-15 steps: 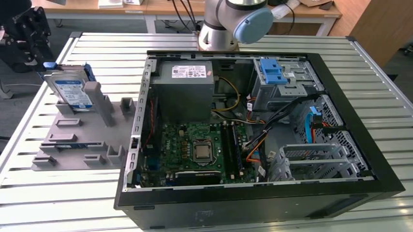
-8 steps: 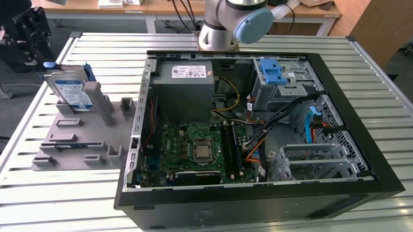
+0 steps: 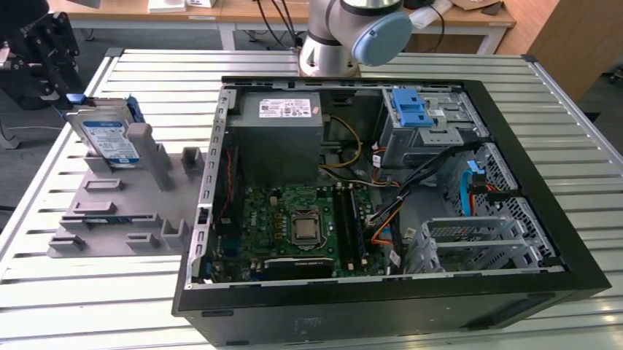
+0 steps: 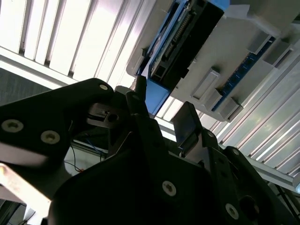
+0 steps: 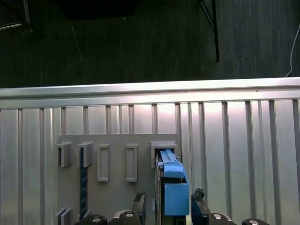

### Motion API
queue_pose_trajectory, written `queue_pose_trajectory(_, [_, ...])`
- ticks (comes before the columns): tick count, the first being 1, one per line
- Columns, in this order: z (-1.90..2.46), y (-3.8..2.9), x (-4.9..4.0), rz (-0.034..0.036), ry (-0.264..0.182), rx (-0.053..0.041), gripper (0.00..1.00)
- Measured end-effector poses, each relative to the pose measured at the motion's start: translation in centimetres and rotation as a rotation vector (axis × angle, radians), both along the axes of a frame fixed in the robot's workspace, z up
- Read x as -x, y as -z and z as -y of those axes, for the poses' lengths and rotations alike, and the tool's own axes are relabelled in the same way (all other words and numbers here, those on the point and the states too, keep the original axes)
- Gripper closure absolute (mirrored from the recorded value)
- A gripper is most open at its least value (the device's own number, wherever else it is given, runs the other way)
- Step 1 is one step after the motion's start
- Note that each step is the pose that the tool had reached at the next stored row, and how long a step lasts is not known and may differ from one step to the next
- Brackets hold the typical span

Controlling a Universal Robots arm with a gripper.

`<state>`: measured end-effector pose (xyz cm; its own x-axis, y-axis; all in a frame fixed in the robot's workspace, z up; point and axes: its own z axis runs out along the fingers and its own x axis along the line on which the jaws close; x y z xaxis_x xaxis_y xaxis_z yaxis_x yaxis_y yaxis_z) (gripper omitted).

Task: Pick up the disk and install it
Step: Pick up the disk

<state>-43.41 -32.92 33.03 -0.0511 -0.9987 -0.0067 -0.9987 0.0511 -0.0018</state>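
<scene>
The disk (image 3: 107,138) is a silver drive with a white-and-blue label and a blue carrier frame. It stands tilted on edge in a slot of the grey holder plate (image 3: 117,211), at the exterior view's left. My gripper (image 3: 60,89) is the dark mass just above and behind its top edge. In the first wrist view the disk's blue frame (image 5: 174,190) lies between my gripper's (image 5: 168,201) two dark fingertips (image 5: 139,200), which stand open with a gap on each side. In the second wrist view the disk (image 4: 183,40) lies just beyond my gripper (image 4: 164,119).
An open black computer case (image 3: 389,292) fills the middle of the slatted metal table (image 3: 87,306). Inside are a grey power supply box (image 3: 277,135), a motherboard (image 3: 292,226), a blue latch piece (image 3: 413,109) and a wire drive cage (image 3: 477,237). The arm's base (image 3: 336,44) stands behind the case.
</scene>
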Motion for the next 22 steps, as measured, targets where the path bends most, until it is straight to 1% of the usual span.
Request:
queue_pose_trajectory(7, [0.0, 0.49, 0.27, -0.0001, 0.0, 0.0001, 0.49])
queue_pose_trajectory(19, [0.0, 0.57, 0.28, -0.0001, 0.0, 0.0001, 0.49])
queue_pose_trajectory(22, [0.0, 0.81, 0.31, 0.0, 0.0, 0.0, 0.49])
